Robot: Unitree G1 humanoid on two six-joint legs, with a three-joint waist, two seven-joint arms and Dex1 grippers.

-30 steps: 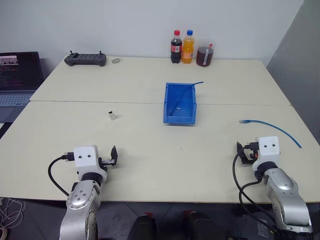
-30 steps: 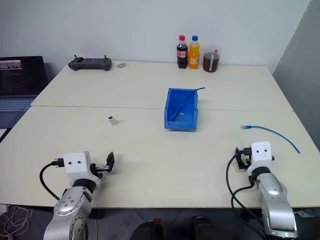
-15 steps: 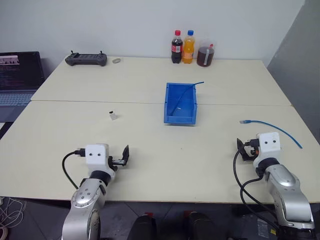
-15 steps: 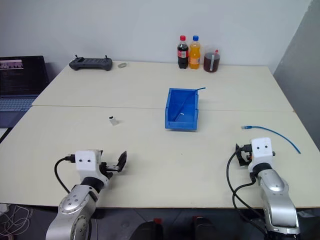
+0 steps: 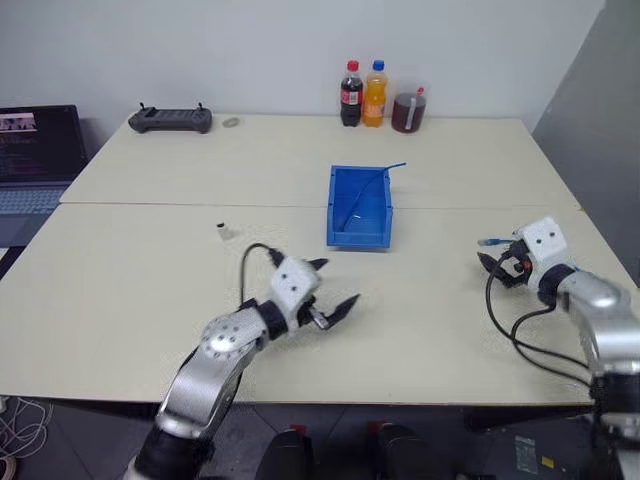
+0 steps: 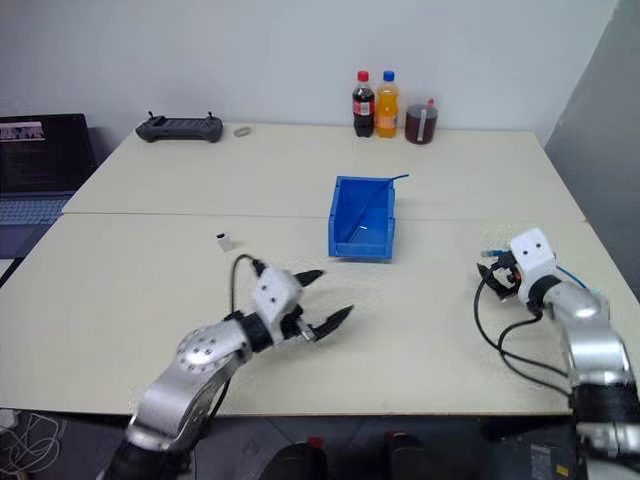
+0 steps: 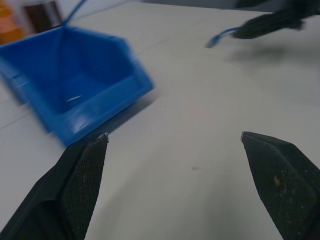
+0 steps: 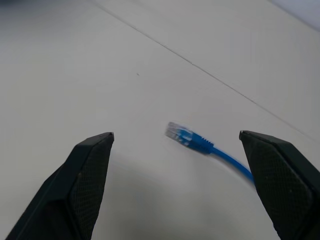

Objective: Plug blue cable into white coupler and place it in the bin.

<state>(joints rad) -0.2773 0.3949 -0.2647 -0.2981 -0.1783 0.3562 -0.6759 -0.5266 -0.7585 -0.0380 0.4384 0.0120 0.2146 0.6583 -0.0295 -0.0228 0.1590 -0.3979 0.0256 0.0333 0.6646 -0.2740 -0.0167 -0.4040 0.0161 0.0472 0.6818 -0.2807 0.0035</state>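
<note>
The blue cable's plug end (image 5: 487,242) lies on the table at the right, and the cord trails back behind my right hand. My right gripper (image 5: 498,266) hovers just short of that plug and is open. In the right wrist view the plug (image 8: 182,136) sits between the two spread fingers (image 8: 85,180). The white coupler (image 5: 224,231) stands alone on the left half of the table. The bin (image 5: 360,205) rests at the table's middle. My left gripper (image 5: 338,281) is open and empty, in front of the bin and pointing toward its near corner (image 7: 75,95).
Another thin blue cord (image 5: 372,185) lies across the bin with its end over the far rim. Two bottles (image 5: 352,95) and a jar (image 5: 408,112) stand at the back edge. A black controller (image 5: 170,120) and a laptop (image 5: 35,150) are at the back left.
My left arm has swung right and forward from the table's near left edge to just in front of the bin. My right gripper has moved forward, up to the cable's plug.
</note>
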